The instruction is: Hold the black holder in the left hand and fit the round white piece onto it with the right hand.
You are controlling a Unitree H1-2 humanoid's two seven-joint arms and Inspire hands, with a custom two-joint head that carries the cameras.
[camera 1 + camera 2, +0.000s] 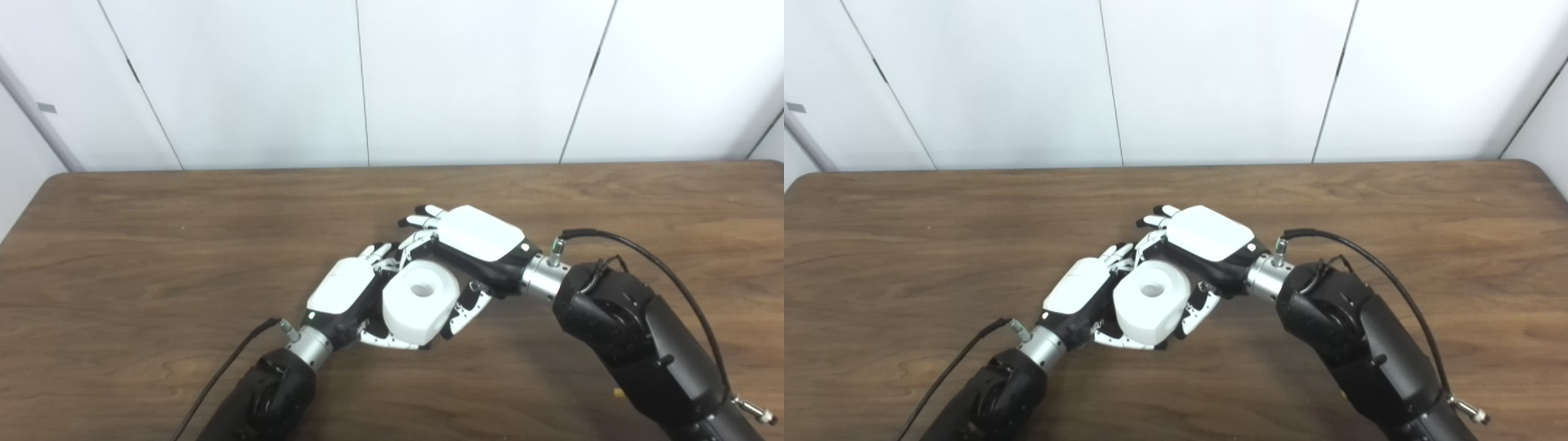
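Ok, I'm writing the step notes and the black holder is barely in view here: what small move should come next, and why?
Probably a gentle downward press by the right hand on the round white piece. Both hands already close around it, the left hand cradling it from beside and below, its centre hole facing up. The holder is hidden beneath, so I cannot tell if it is fully seated; press slowly.

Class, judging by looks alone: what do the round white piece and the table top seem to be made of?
Round white piece: probably matte plastic, uniformly white with no glare and a clean central hole.
Table: wood or wood-look laminate, brown streaked grain, dull sheen; which one is unclear.
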